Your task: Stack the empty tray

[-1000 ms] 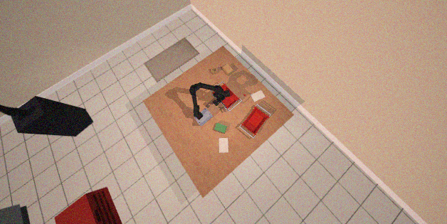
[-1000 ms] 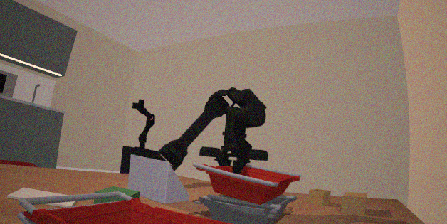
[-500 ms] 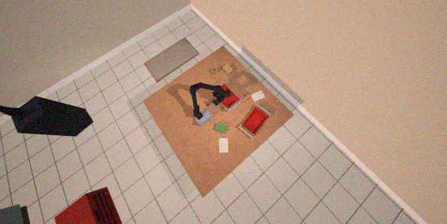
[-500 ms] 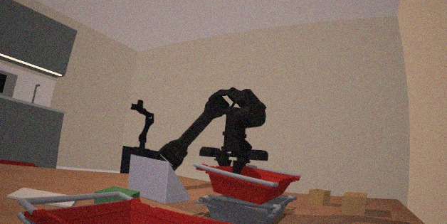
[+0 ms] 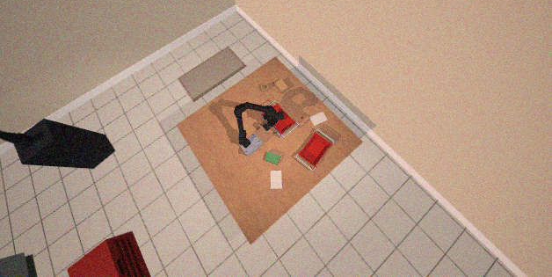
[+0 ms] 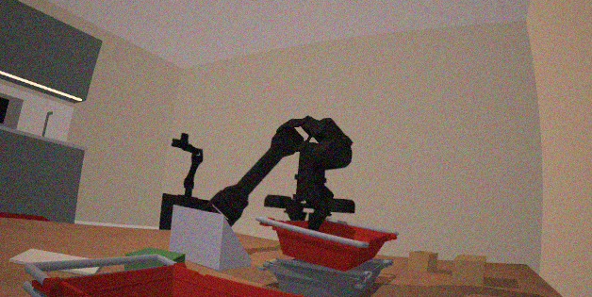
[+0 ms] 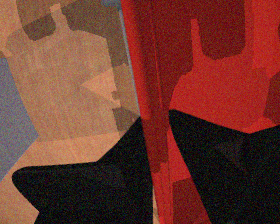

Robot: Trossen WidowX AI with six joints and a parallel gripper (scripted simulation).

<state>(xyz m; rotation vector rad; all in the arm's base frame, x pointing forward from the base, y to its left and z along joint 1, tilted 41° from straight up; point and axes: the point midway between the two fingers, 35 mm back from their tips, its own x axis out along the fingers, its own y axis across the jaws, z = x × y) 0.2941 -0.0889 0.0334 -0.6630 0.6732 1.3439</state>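
Nearly closed, with one upright side wall of a red tray (image 5: 286,125) (image 6: 325,252) (image 7: 211,95) between them, the jaws (image 5: 274,119) (image 6: 307,222) point down at it. Most of that tray lies to one side of them, directly above a grey tray (image 6: 316,280); whether the two touch, I cannot tell. Another red tray (image 5: 315,148) (image 6: 141,285) stands apart on the desk (image 5: 220,159) (image 6: 108,238).

The red empty tray (image 5: 286,123) (image 6: 320,250) (image 7: 216,85), grey-barred, tilted down rightward at the lower centre of the exterior frame. Directly below sat the grey loaded tray (image 6: 320,283), roughly level; its load was hidden, and contact was perhaps slight.
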